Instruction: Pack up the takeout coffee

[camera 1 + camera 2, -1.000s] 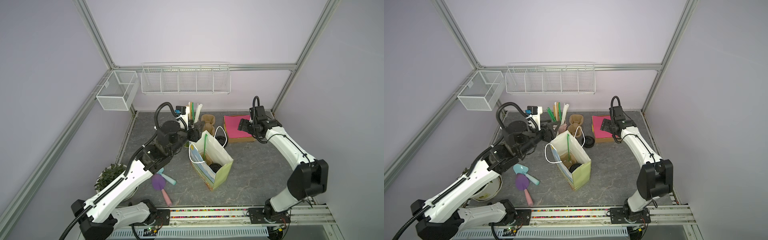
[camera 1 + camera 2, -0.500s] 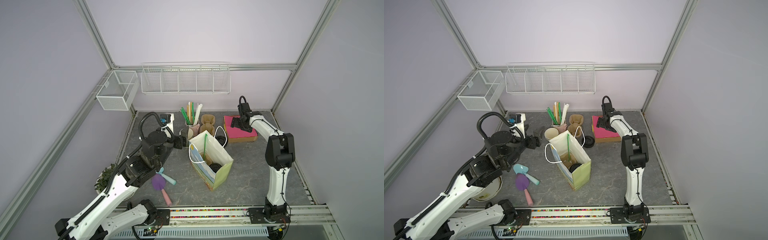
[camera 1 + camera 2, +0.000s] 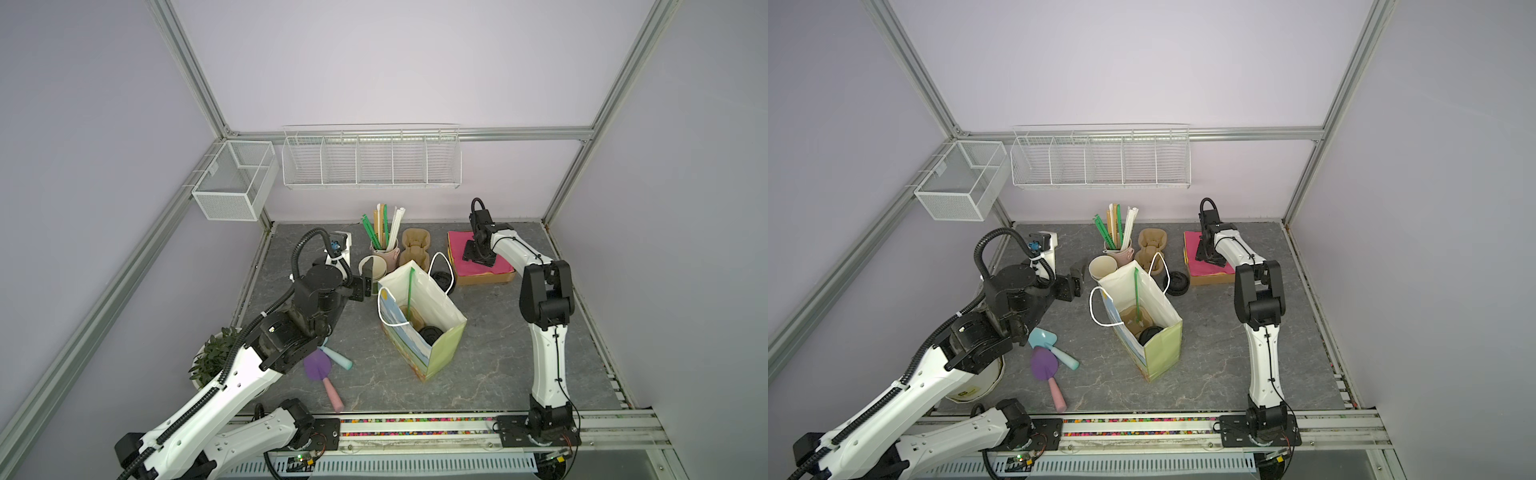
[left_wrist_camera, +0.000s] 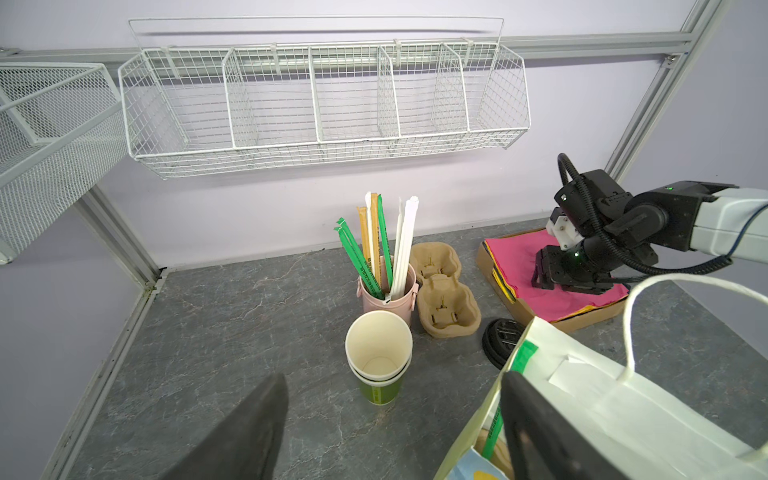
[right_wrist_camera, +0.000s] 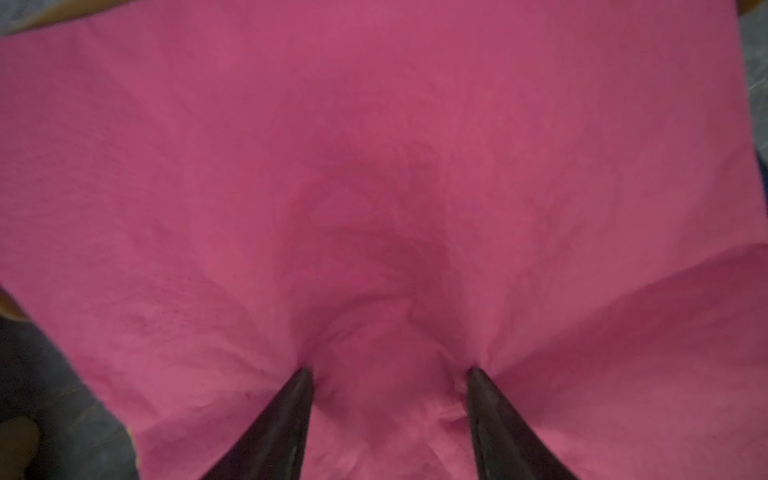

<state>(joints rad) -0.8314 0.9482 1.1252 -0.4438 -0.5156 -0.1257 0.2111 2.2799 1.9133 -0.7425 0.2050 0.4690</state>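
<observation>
Of the takeout coffee only the round black lid (image 3: 429,334) (image 3: 1150,333) shows, inside the open paper bag (image 3: 442,347) (image 3: 1165,347) beside a brown carrier and a green straw. My left gripper (image 3: 367,277) (image 3: 1076,279) (image 4: 392,419) hovers open and holding nothing just left of the bag, with one finger (image 4: 536,428) near the bag's rim. My right gripper (image 3: 478,258) (image 3: 1207,258) (image 5: 390,374) presses down on the pink napkin stack (image 3: 465,249) (image 5: 374,166). Its jaws stand apart, and the paper puckers between the tips.
A stack of lidless green cups (image 3: 373,267) (image 4: 378,361), a pink pot of straws (image 3: 384,247), brown carriers (image 3: 415,245) and loose black lids (image 3: 443,279) stand behind the bag. Two scoops (image 3: 320,365) and a potted plant (image 3: 216,357) lie front left. Wire baskets (image 3: 372,160) hang on the wall.
My left arm has drawn back from the bag to the left with its jaws wider. My right arm has swung to the pink napkins and come down on them, jaws narrowing.
</observation>
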